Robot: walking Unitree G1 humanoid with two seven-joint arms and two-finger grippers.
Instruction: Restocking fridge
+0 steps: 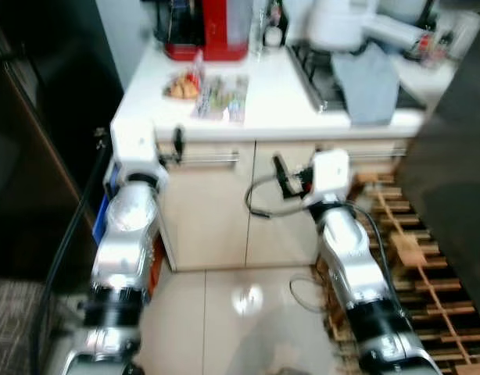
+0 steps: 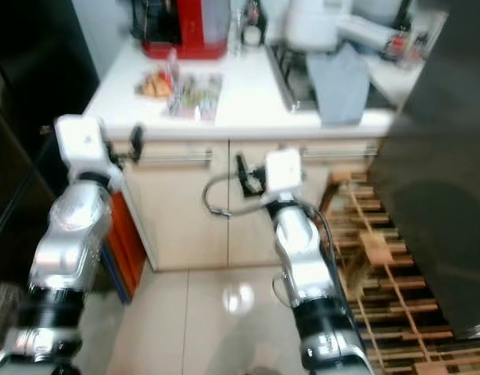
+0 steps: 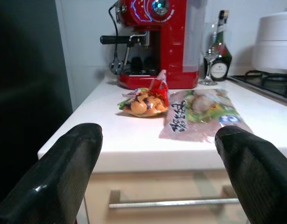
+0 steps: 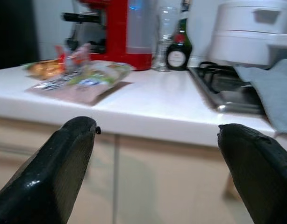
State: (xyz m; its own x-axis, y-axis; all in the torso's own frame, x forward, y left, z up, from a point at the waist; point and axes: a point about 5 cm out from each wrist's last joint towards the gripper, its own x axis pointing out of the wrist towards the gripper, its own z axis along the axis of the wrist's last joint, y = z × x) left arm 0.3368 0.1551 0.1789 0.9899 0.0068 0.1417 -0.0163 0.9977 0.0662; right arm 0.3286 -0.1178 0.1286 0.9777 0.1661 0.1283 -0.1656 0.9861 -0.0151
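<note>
Two food packs lie on the white counter (image 1: 279, 101): a small orange snack bag (image 3: 142, 102) and a flat clear pack with green print (image 3: 202, 113), side by side near the counter's left end. My left gripper (image 3: 160, 158) is open, held a little above counter height and facing the packs. My right gripper (image 4: 155, 154) is open too, a little above counter height further right, with nothing between its fingers. From the head, both arms reach forward towards the cabinet fronts, left gripper (image 1: 177, 144), right gripper (image 1: 283, 176).
A red coffee machine (image 3: 155, 44), a wine glass (image 3: 211, 60) and a dark bottle (image 3: 221, 51) stand at the back. A hob (image 4: 225, 86), grey cloth (image 1: 369, 82) and white cooker (image 4: 253, 32) lie right. Wooden slats (image 1: 416, 250) cover the floor right; a dark surface (image 1: 29, 156) stands left.
</note>
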